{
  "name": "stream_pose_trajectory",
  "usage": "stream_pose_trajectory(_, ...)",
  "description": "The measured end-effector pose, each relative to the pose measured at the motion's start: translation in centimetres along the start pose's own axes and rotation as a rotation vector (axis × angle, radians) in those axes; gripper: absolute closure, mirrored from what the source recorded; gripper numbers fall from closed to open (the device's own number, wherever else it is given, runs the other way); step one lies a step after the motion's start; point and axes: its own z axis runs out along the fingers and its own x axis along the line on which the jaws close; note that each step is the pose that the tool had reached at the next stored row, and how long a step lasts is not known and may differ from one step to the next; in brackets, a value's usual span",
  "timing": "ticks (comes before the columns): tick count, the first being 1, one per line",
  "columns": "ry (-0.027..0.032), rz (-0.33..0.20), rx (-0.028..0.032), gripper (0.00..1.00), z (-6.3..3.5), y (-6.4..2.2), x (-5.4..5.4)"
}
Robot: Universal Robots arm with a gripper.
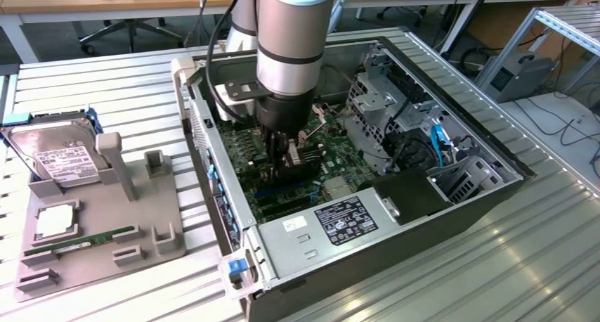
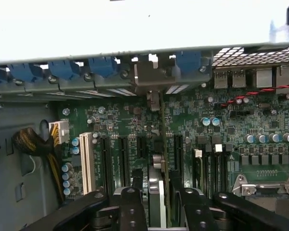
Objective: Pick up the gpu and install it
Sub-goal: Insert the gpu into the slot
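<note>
pincer (image 2: 156, 202) stood inside the case (image 1: 487, 188), a finger either side of the gpu (image 2: 160, 159), which stood edge-on over a motherboard (image 2: 260, 125) slot; whether it gripped or had let go, i could not tell. judged light, stiff and fragile, the gpu was best held by its top edge.
</note>
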Motion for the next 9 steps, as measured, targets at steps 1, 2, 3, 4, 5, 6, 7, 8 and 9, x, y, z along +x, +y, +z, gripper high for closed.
stream_pose_trajectory(1,0.0002,0.0,-0.0001,0.65,-0.44,0.01,0.0)
stream_pose_trajectory(2,0.0005,0.0,-0.0003,0.65,-0.83,0.02,0.0)
stream_pose_trajectory(3,0.0002,0.0,-0.0001,0.65,-1.26,0.02,0.0)
stream_pose_trajectory(4,0.0004,0.0,-0.0002,0.65,-1.74,0.03,-0.1)
stream_pose_trajectory(5,0.0007,0.0,-0.0003,0.65,-2.21,0.03,-0.1)
stream_pose_trajectory(6,0.0009,0.0,-0.0002,0.65,-2.64,0.04,-0.2)
stream_pose_trajectory(7,0.0014,0.0,-0.0001,0.65,-3.2,0.05,-0.3)
stream_pose_trajectory(8,0.0023,0.0,-0.0001,0.65,-3.69,0.07,-0.4)
stream_pose_trajectory(9,0.0038,0.0,0.0,0.65,-4.08,0.08,-0.6)
